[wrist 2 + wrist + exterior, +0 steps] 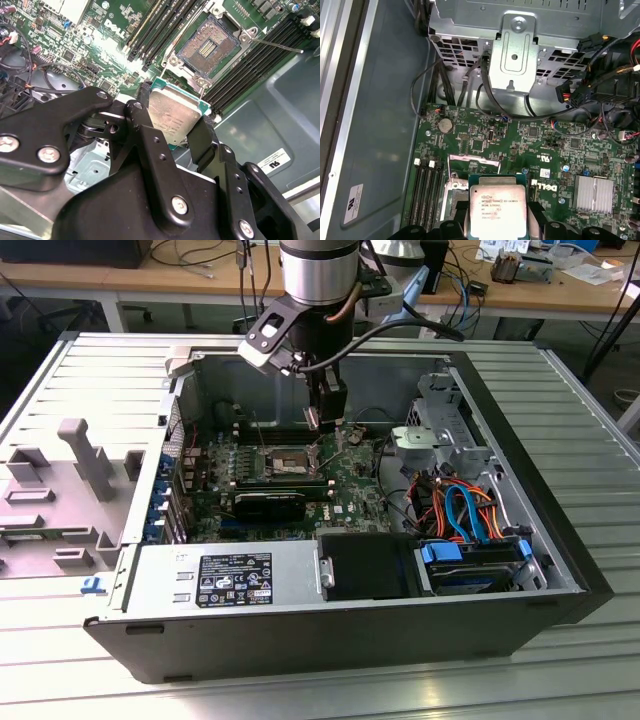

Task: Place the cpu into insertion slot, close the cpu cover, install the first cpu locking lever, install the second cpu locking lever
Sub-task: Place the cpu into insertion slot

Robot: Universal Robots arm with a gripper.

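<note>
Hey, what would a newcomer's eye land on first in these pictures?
The black gripper clamped on a silver square chip, held over the green board. Near it the square socket lies uncovered between long memory slots. In the exterior view, the arm reaches down into an open computer case lying on its side.

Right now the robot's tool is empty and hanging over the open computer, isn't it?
Not quite. The tool is not empty: the second wrist view shows it shut on the chip, a flat silver square. The rest is right: it hangs over the open computer.
</note>
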